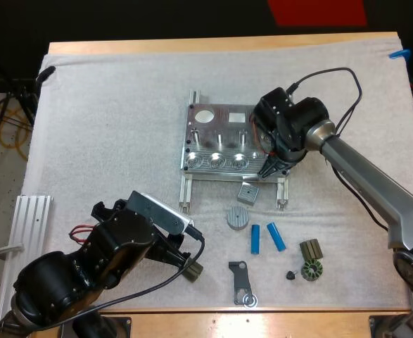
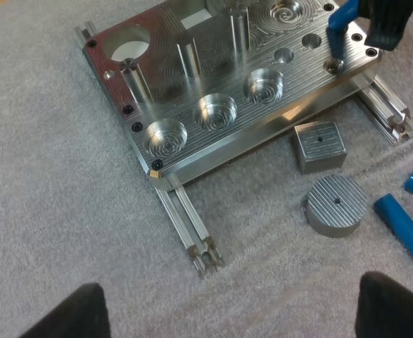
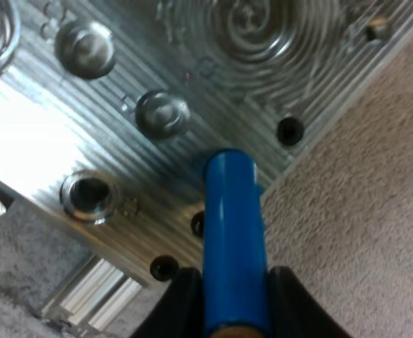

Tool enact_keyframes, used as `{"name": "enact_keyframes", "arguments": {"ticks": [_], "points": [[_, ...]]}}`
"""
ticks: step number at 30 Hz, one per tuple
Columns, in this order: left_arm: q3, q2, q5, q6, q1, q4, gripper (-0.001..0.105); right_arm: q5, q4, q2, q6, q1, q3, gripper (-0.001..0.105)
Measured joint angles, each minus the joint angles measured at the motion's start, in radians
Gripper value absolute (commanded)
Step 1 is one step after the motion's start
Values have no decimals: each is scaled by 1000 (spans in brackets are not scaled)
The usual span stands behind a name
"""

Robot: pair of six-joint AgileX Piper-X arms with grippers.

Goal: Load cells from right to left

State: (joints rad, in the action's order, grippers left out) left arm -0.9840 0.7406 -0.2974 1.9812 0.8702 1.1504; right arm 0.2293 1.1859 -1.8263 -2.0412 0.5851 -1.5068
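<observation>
Left gripper (image 2: 227, 313): its black fingers (image 2: 76, 313) stand wide apart and clear of everything, holding nothing. It hangs over the white mat (image 1: 107, 127), just short of the fixture's near rails.
Right gripper (image 1: 273, 166): its fingers (image 3: 181, 303) press from both sides on a blue cylinder (image 3: 233, 232), which is held roughly upright.
Held cylinder: its free end is at the fixture's near right corner, by a small hole; whether it touches the metal I cannot tell.
Fixture (image 1: 217, 144): a metal plate on rails at mid-mat, with three round pockets along its near edge, all bare.
Loose blue cylinders (image 1: 255, 239): two lie side by side on the mat, nearer than the fixture.
Metal block (image 1: 248, 192): lies just in front of the fixture.
Grey disc (image 1: 238, 217): lies between the block and the loose cylinders.
Dark parts (image 1: 311, 270): lie near the mat's near edge, right of the cylinders.
Flat bracket (image 1: 242, 282): lies left of the dark parts.
</observation>
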Motion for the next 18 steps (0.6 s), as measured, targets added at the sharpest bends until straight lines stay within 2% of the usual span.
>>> {"name": "enact_keyframes", "arguments": {"ticks": [18], "points": [[0, 0, 0, -2, 0, 0, 69, -16, -3, -4, 0, 0, 0, 15]]}}
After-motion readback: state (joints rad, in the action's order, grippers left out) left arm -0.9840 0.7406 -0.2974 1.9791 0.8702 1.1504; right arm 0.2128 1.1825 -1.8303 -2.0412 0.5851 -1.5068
